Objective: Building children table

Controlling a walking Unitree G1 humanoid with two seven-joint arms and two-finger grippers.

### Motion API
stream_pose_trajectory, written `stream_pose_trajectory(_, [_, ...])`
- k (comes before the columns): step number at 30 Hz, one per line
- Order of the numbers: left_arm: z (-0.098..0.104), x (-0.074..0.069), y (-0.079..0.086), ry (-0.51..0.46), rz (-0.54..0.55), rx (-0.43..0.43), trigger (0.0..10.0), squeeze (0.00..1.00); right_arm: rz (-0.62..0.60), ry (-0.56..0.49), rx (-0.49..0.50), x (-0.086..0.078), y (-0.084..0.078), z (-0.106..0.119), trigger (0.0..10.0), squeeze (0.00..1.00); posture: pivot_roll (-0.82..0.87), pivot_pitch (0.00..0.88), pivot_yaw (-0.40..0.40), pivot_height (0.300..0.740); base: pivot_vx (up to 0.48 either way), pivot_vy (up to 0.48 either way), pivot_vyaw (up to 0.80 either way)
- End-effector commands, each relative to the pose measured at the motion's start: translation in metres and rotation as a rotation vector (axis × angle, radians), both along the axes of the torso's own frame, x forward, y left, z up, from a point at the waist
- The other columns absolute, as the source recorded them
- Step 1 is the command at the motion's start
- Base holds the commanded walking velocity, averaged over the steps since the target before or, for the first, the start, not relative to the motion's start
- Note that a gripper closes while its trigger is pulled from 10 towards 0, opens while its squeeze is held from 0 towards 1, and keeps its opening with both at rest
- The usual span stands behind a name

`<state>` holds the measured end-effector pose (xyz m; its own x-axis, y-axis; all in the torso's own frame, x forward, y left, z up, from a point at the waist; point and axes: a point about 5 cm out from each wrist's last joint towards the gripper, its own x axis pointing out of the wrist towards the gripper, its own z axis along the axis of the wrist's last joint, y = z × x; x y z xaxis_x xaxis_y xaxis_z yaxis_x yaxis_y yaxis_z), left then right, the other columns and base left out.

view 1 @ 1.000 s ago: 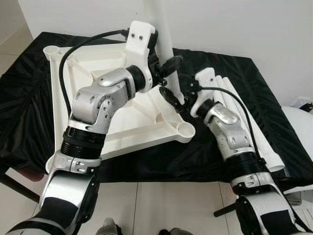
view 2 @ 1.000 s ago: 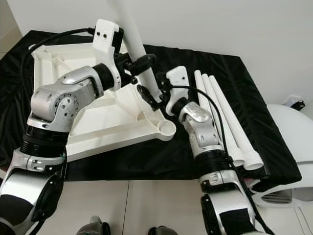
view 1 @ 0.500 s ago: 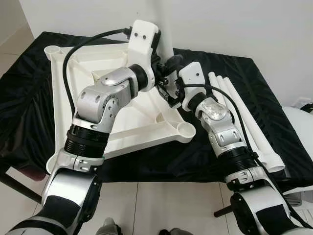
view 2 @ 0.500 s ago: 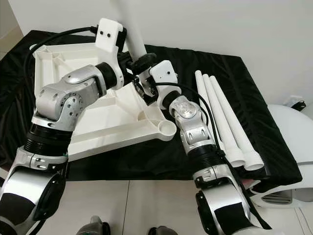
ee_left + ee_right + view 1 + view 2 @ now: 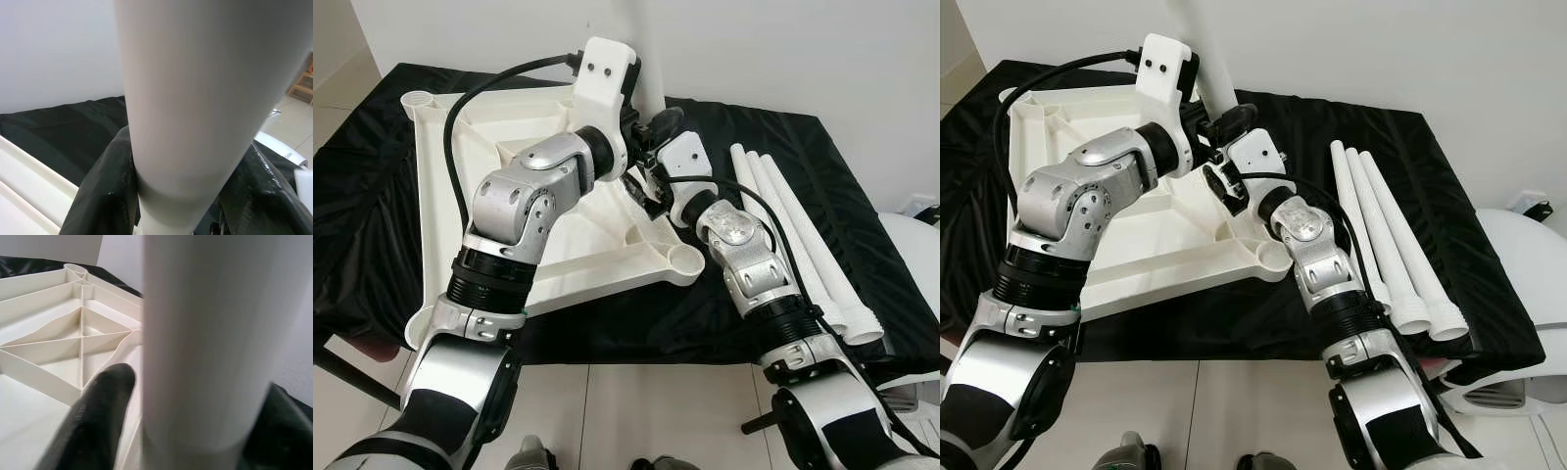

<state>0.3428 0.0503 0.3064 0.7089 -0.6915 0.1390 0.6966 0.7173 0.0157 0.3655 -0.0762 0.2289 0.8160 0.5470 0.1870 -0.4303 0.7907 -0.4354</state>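
On black cloth point(image 5: 773, 284) by a white wall point(image 5: 783, 49), the left tool grips the upright leg point(image 5: 1217, 90), the right one open around it.

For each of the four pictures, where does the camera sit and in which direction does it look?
Left eye view: head, looking down at tabletop and spare legs; both arms show.
Right eye view: head, same scene; left gripper and right gripper at the upright leg.
Left wrist view: along its fingers, which clamp the leg.
Right wrist view: along its fingers, which flank the leg near the tabletop.
All share that leg.
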Motion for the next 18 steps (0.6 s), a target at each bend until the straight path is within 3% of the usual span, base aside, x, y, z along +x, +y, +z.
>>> stream_pose_trajectory(1, [0.0072,-0.0015,-0.0054,-0.033,-0.019,0.0,10.0,0.0,-0.003,-0.002,-0.003,-0.0017,0.0009,-0.0009,3.7,0.0,-0.01,0.052,-0.07,0.74,0.0,0.0,0.0])
stream_pose_trajectory(2, [0.0062,-0.0017,-0.0058,-0.03,-0.021,0.001,10.0,0.0,-0.004,-0.007,0.003,-0.0016,0.001,0.001,3.1,0.0,-0.01,0.053,-0.07,0.74,0.0,0.0,0.0])
stream_pose_trajectory(3, [0.0054,-0.0019,-0.0062,-0.029,-0.022,0.003,10.0,0.0,-0.006,-0.01,0.006,-0.0015,0.0011,0.0024,1.8,0.0,-0.01,0.053,-0.07,0.74,0.0,0.0,0.0])
stream_pose_trajectory(4, [0.0054,-0.0019,-0.0062,-0.029,-0.022,0.003,10.0,0.0,-0.006,-0.01,0.006,-0.0015,0.0011,0.0024,1.8,0.0,-0.01,0.053,-0.07,0.74,0.0,0.0,0.0])
stream_pose_trajectory(5, [0.0043,-0.0024,-0.0069,-0.026,-0.025,0.004,10.0,0.0,-0.008,-0.016,0.009,-0.0015,0.001,0.0042,2.5,0.0,-0.01,0.053,-0.07,0.74,0.0,0.0,0.0])
stream_pose_trajectory(10, [0.0036,-0.0028,-0.0076,-0.026,-0.027,0.006,10.0,0.0,-0.012,-0.017,0.011,-0.0013,0.0006,0.0052,2.4,0.0,-0.01,0.053,-0.07,0.74,0.0,0.0,0.0])
stream_pose_trajectory(11, [0.0034,-0.0028,-0.0077,-0.025,-0.027,0.006,10.0,0.0,-0.013,-0.017,0.011,-0.0011,0.0005,0.0055,2.8,0.0,-0.01,0.053,-0.07,0.74,0.0,0.0,0.0])
stream_pose_trajectory(12, [0.0031,-0.0031,-0.0081,-0.025,-0.028,0.007,10.0,0.0,-0.014,-0.018,0.011,-0.0008,0.0004,0.006,5.5,0.0,-0.01,0.052,-0.072,0.74,0.0,0.0,0.0])
stream_pose_trajectory(13, [0.0029,-0.0033,-0.0083,-0.025,-0.029,0.007,10.0,0.0,-0.017,-0.019,0.011,-0.0006,0.0004,0.0063,5.5,0.0,-0.01,0.052,-0.072,0.74,0.0,0.0,0.0])
stream_pose_trajectory(14, [0.0024,-0.0038,-0.0091,-0.027,-0.031,0.01,10.0,0.0,-0.021,-0.015,0.014,-0.0001,0.0003,0.0063,10.0,0.0,-0.01,0.051,-0.074,0.74,0.0,0.0,0.0])
stream_pose_trajectory(15, [0.0019,-0.0041,-0.0096,-0.028,-0.033,0.012,10.0,0.0,-0.021,-0.009,0.019,0.0003,0.0004,0.0061,5.9,0.0,-0.01,0.051,-0.074,0.74,0.0,0.0,0.0])
stream_pose_trajectory(16, [0.0019,-0.0041,-0.0096,-0.028,-0.033,0.012,10.0,0.0,-0.021,-0.009,0.019,0.0003,0.0004,0.0061,5.9,0.0,-0.01,0.051,-0.074,0.74,0.0,0.0,0.0])
stream_pose_trajectory(17, [0.0016,-0.0045,-0.01,-0.029,-0.036,0.014,10.0,0.0,-0.026,-0.005,0.026,0.0008,-0.0001,0.006,1.3,0.0,-0.01,0.05,-0.075,0.74,0.0,0.0,0.0])
stream_pose_trajectory(18, [0.0013,-0.0047,-0.0102,-0.029,-0.037,0.015,10.0,0.0,-0.029,-0.002,0.03,0.001,-0.0005,0.0059,1.3,0.0,-0.01,0.05,-0.075,0.74,0.0,0.0,0.0])
